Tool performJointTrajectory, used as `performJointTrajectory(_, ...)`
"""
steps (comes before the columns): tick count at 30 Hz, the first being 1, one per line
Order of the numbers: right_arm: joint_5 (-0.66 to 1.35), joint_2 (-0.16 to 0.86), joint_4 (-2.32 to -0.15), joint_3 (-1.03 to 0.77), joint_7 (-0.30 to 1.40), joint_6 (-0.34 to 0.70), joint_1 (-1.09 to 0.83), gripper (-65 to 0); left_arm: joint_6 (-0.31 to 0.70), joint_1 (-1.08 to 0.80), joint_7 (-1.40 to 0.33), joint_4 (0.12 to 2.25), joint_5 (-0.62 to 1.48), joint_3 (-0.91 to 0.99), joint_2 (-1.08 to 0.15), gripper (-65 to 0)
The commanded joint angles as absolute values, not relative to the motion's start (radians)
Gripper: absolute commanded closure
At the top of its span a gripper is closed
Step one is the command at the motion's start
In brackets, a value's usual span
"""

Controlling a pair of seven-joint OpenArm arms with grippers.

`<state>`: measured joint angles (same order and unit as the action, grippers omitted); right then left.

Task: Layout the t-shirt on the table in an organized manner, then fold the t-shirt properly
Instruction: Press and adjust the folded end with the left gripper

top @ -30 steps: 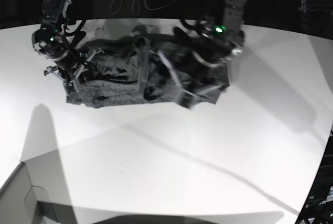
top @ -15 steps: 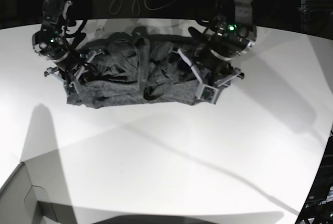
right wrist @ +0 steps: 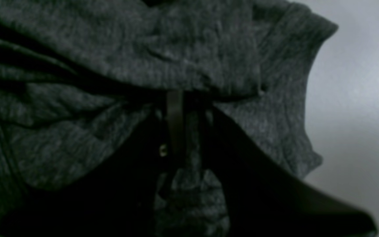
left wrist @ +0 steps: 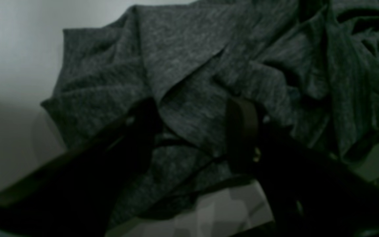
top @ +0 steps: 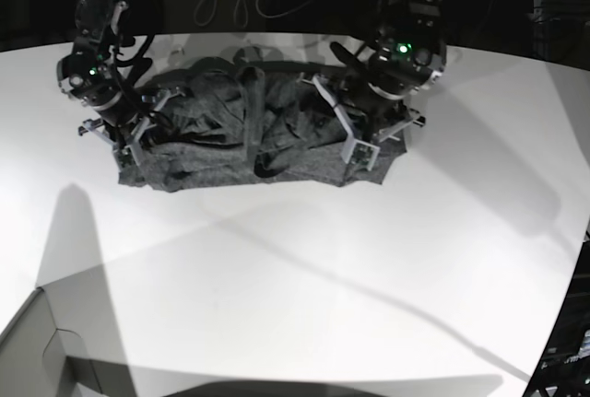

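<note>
Currently bunched and crumpled across the upper middle of the base view: one t-shirt (top: 244,134), dark heather grey, lying on the white bench (top: 304,268) between two tools. Left tool (top: 355,144) at the right end of the cloth, fingers half open and held above the folds, with a ridge of fabric rising between them in the left wrist view (left wrist: 192,131); no clamp on the cloth visible there. Right tool (top: 124,134) at the left end of the cloth, fingers drawn narrow, pinching a fold of the shirt's edge, seen close in the right wrist view (right wrist: 183,108) with knit gathered above and below the fingertips. Shirt's hem edge (top: 230,180) toward the lower side of the heap, sleeve and body layers overlapping, not spread flat. Lower left corner of the base view: one grey box corner (top: 46,351). Counted: one shirt, two tools, one bench, one box corner.
</note>
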<state>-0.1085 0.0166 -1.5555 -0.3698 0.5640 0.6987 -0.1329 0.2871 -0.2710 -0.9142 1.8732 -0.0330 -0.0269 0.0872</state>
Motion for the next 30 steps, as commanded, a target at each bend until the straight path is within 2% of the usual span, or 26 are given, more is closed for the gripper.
performJointTrajectory(1,-0.124,0.022,-1.561,-0.369,0.581,0.698,-0.13,-6.3,0.283,-0.266,-0.895,1.888,-0.024,-0.027,0.096,-32.9)
performJointTrajectory(4,-0.124,0.022,-1.561,-0.369,0.581,0.698,-0.13,-6.3,0.283,-0.245,-0.895,1.865,-0.024,-0.027,0.099,-32.8)
performJointTrajectory(6,-0.124,0.022,-1.561,-0.369,0.581,0.698,-0.13,-6.3,0.283,-0.231,-0.895,1.822,-0.018,-0.031,0.099,-30.6)
performJointTrajectory(14,-0.124,0.022,-1.56,-0.369,0.581,0.698,-0.13,-6.3,0.286,-0.209,-0.895,1.821,-0.013,-0.041,0.157,0.0)
performJointTrajectory(30,-0.124,0.022,-1.561,-0.369,0.581,0.698,-0.119,-6.3,0.285,-0.093,-0.908,1.833,-0.013,-0.252,0.157,0.0)
